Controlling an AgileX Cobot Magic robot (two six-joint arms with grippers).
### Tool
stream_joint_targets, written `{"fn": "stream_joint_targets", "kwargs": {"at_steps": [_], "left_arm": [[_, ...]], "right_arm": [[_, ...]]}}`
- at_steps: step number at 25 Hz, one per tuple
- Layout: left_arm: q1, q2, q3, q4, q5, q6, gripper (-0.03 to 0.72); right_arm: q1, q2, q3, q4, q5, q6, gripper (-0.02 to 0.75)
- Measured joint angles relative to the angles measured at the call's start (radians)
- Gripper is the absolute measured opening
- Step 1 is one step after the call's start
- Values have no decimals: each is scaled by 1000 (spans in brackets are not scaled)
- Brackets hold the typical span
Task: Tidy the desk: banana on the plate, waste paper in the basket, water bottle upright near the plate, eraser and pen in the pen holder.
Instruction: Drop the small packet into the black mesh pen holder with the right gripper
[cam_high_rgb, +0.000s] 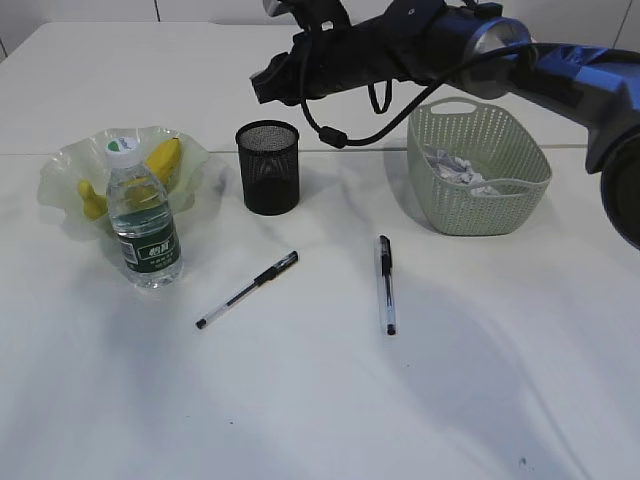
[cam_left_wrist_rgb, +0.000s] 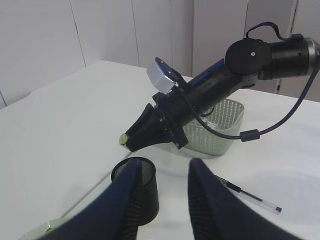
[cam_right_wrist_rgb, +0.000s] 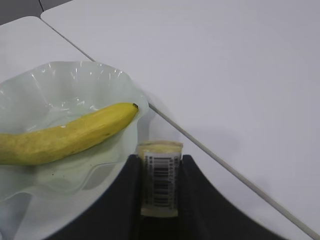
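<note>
Pens lie loose toward the counter's near edge: one (cam_high_rgb: 247, 290) left of centre, angled, another (cam_high_rgb: 386, 284) at centre, pointing front to back. Behind them, near the left edge, the water bottle (cam_high_rgb: 143, 215) stands upright, just in front of the plate (cam_high_rgb: 62, 165), which holds the banana (cam_high_rgb: 165, 161). Waste paper (cam_high_rgb: 455, 168) sits in the basket (cam_high_rgb: 510, 190) toward the right edge. Farther back, the right gripper (cam_right_wrist_rgb: 160, 185) hangs just above the pen holder (cam_high_rgb: 268, 167), its fingers (cam_right_wrist_rgb: 196, 200) clamped on the eraser (cam_right_wrist_rgb: 160, 180). The left gripper's (cam_left_wrist_rgb: 162, 187) fingers (cam_left_wrist_rgb: 206, 192) stand parted, holding nothing. A release off-centre of the mesh rim would likely bounce the eraser onto the counter (cam_high_rgb: 320, 400) or toward the plate; a low approach could tip the light holder.
</note>
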Motion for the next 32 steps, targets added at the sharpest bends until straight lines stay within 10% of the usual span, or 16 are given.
{"fn": "stream_joint_targets", "kwargs": {"at_steps": [32], "left_arm": [[0,0,0,0,0,0,215]], "right_arm": [[-18,0,0,17,2,-8,179]]}}
